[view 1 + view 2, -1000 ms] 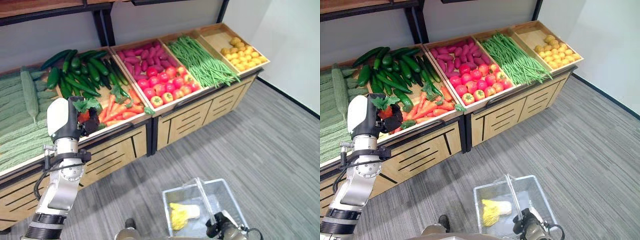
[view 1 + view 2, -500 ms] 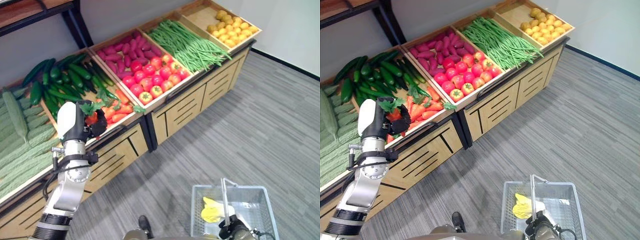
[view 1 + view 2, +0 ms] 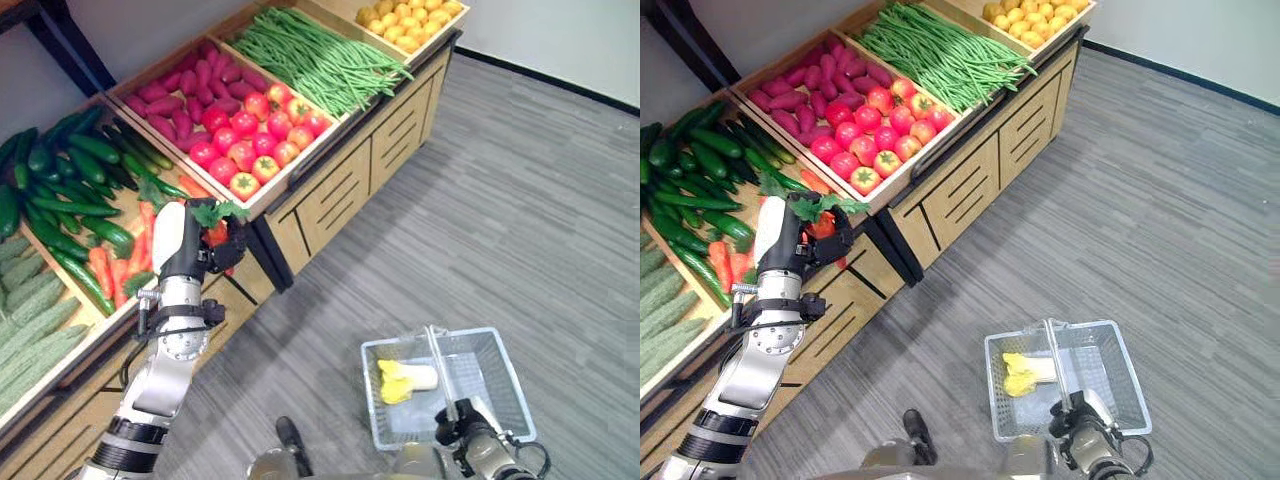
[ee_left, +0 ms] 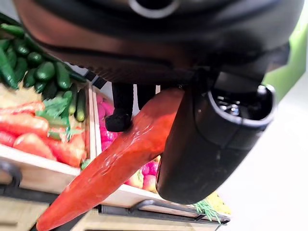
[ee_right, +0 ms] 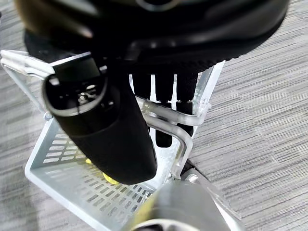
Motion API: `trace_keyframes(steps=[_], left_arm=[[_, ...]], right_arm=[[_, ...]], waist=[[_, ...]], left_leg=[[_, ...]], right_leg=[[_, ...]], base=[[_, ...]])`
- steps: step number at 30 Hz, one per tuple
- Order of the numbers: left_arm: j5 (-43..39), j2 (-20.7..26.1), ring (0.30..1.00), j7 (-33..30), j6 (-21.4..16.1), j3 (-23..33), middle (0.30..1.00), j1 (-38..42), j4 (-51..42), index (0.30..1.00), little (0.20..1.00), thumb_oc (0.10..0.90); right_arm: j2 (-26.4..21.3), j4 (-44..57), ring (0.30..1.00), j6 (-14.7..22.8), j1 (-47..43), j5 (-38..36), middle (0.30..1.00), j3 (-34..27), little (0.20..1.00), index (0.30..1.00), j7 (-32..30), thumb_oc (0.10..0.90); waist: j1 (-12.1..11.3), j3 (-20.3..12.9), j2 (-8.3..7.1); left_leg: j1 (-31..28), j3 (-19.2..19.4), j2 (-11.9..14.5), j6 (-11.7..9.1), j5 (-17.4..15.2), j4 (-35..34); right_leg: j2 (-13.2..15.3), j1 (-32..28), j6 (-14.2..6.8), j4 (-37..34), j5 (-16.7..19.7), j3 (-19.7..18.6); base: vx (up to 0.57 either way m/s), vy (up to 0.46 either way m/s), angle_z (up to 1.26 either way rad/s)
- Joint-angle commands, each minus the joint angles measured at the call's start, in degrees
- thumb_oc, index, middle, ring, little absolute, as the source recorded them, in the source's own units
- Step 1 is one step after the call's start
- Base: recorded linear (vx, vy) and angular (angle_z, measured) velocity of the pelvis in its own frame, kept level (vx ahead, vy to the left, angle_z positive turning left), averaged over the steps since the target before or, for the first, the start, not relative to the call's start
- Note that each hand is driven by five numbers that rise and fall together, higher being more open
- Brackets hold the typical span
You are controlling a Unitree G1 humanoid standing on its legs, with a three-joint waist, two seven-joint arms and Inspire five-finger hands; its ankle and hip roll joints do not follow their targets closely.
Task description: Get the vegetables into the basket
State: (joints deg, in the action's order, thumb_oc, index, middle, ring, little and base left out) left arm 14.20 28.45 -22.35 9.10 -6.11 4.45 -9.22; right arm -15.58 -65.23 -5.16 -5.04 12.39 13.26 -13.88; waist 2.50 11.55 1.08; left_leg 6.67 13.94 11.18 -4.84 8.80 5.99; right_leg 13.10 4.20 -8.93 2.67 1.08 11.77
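A carrot (image 4: 120,159) with green leaves is sitting pinched in the left robot hand (image 3: 205,245), raised beside the vegetable crates (image 3: 150,215). The right robot hand (image 5: 159,103) is curling round the basket (image 3: 500,380) handle above the floor (image 3: 520,230).

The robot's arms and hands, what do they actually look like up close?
The left arm is built from silver-grey metal segments with dark rings at the joints. A white casing covers the back of the left hand, and its fingers are dark. The right hand is black too, with slim fingers in a row and a thick, rounded thumb whose base looks open, with small parts inside.
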Motion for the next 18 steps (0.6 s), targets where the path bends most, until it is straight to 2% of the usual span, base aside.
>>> trace_keyframes(steps=[1, 2, 4, 7, 15, 18], left_arm=[[1.3, 3.2, 0.3, -4.9, -4.5, 5.3, 0.3, 6.2, -4.6, 0.3, 0.3, 0.4], [1.8, 4.0, 0.3, -5.6, -4.1, 5.8, 0.3, 5.8, -4.4, 0.3, 0.3, 0.4], [2.4, 4.8, 0.3, -4.8, -3.7, 6.4, 0.3, 4.9, -5.5, 0.3, 0.3, 0.4], [2.4, 5.5, 0.3, -4.5, -3.7, 6.8, 0.3, 4.6, -5.9, 0.3, 0.3, 0.4], [2.3, 6.5, 0.3, -4.1, -3.2, 6.3, 0.3, 5.3, -5.6, 0.3, 0.3, 0.4], [2.5, 6.7, 0.3, -3.8, -3.1, 6.3, 0.3, 5.5, -5.5, 0.3, 0.3, 0.4]], right_arm=[[-2.0, 0.1, 0.3, 0.3, -0.8, -1.1, 0.3, 3.5, 0.3, 0.3, -1.1, 0.4], [-2.0, 0.1, 0.3, 0.2, -1.3, -0.4, 0.3, 4.1, 0.3, 0.3, -0.9, 0.4], [-1.4, 0.3, 0.3, -0.2, -2.4, -0.4, 0.3, 3.9, 0.3, 0.3, -0.7, 0.4], [-0.8, 0.0, 0.3, -0.5, -2.5, -0.5, 0.3, 3.5, 0.3, 0.3, -0.7, 0.4], [0.6, 0.7, 0.3, -1.0, -2.1, -0.2, 0.3, 3.2, 0.3, 0.3, -0.2, 0.4], [0.6, 1.1, 0.3, -1.1, -2.3, -0.1, 0.3, 3.0, 0.3, 0.3, 0.0, 0.4]], waist=[[-2.4, 1.2, -0.69], [-2.5, 1.3, -1.09], [-2.0, 0.4, -1.69], [-1.8, 0.0, -2.01], [-0.8, 0.0, -3.3], [-0.1, 0.4, -4.04]], left_leg=[[5.9, -19.0, -8.2, -0.3, -5.9, -0.1], [6.0, -20.7, -9.4, 0.4, -7.5, 1.2], [5.6, -17.5, -10.1, 2.1, -9.9, 2.2], [4.8, -14.4, -11.3, 3.7, -11.1, 2.4], [2.4, -10.2, -14.3, 6.3, -13.6, 2.6], [2.3, -8.0, -15.1, 7.1, -15.9, 5.1]], right_leg=[[-3.4, 3.4, 1.4, 1.0, 0.2, -5.8], [-3.8, 4.1, 1.3, 1.7, 0.3, -7.5], [-3.2, 5.1, 0.1, 1.5, 1.5, -10.6], [-1.6, 5.7, -0.7, 1.5, 2.2, -12.0], [1.4, 7.8, -3.0, 2.6, 4.8, -15.2], [2.2, 8.8, -3.9, 1.6, 7.5, -16.5]], base=[[0.08, -0.01, -0.74], [0.06, 0.085, -1.37], [0.04, 0.207, -1.51], [0.02, 0.212, -0.65], [-0.01, 0.182, -0.33], [-0.03, 0.131, -0.24]])
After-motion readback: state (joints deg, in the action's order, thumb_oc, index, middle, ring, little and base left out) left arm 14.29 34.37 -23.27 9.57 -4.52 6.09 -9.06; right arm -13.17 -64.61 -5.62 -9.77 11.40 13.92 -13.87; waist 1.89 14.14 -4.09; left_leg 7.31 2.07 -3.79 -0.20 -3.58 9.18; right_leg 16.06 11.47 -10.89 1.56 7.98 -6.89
